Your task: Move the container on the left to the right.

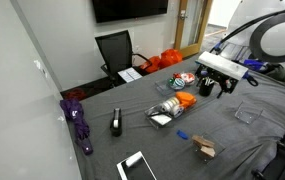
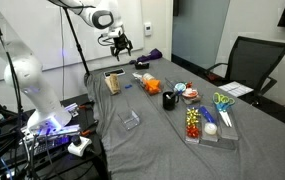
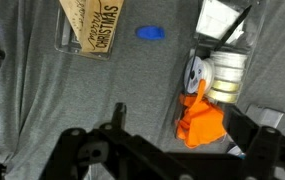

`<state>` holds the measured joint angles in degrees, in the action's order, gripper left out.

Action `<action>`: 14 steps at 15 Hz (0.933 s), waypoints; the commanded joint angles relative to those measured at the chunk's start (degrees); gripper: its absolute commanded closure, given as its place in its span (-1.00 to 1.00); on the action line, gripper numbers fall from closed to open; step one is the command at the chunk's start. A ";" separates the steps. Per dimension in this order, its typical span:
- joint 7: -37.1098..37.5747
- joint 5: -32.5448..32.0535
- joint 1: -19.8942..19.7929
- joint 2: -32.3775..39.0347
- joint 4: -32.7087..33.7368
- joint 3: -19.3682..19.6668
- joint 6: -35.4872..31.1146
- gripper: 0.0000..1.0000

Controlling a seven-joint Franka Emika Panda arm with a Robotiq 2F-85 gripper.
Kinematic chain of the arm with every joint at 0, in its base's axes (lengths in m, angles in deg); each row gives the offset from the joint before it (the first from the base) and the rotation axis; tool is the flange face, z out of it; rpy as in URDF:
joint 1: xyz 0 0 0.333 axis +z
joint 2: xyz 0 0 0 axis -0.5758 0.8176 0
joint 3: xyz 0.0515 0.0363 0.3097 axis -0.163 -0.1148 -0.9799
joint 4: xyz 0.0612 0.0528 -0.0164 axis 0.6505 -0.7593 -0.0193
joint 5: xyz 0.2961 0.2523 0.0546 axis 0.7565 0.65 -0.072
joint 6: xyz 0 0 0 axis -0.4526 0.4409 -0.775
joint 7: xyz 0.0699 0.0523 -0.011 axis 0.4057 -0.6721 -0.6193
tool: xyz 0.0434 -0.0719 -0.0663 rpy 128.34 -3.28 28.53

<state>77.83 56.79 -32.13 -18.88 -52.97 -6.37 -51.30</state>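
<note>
Container [image 1: 169, 110] of shallow clear plastic lies near the middle of the grey-covered bench [image 1: 137, 100] in an exterior view, with orange contents at its right end and a dark-and-white piece at its left end. Going left to right across that view, a purple bundle [image 1: 78, 120] lies at the bench's left edge. Next comes a small black object [image 1: 116, 122], then a white flat device [image 1: 135, 166] at the near edge. After these comes the container, with a small blue piece [image 1: 182, 133] just in front of it and a cardboard box [image 1: 204, 148] further right. Up and to the right of the container the gripper [image 1: 215, 87] hangs clear of the cloth. Its jaws are spread wide with nothing between them, and it touches none of the things. Right of it a plain clear plastic box [image 1: 247, 113] lies alone.

In the wrist view, left to right, the cardboard box [image 3: 92, 25] with printed lettering is at the top and the blue piece [image 3: 150, 33] is beside it. The container [image 3: 217, 75] is on the right side, showing a white roll above an orange lump. The gripper's dark fingers [image 3: 118, 120] stand along the lower edge, apart from the container
</note>
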 commanded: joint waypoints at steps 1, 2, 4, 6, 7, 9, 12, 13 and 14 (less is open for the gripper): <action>9.12 -5.74 -0.23 6.35 1.36 0.94 -4.10 -1.00; 12.01 -7.69 0.00 7.90 1.62 1.36 -4.97 -1.00; 16.92 -10.79 0.64 10.72 2.51 2.46 -5.80 -1.00; 21.11 -13.29 1.31 13.29 3.83 3.74 -5.52 -1.00; 22.76 -14.23 1.62 14.51 4.52 4.39 -5.60 -1.00; 25.61 -15.78 2.35 16.72 5.87 5.71 -5.92 -1.00; 30.26 -18.18 3.81 20.60 8.12 7.88 -6.38 -1.00; 31.86 -19.14 4.40 21.91 8.87 8.62 -6.26 -1.00; 33.49 -20.01 5.03 23.26 9.54 9.32 -6.18 -1.00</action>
<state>106.94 39.45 -29.41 -0.37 -46.26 0.36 -56.00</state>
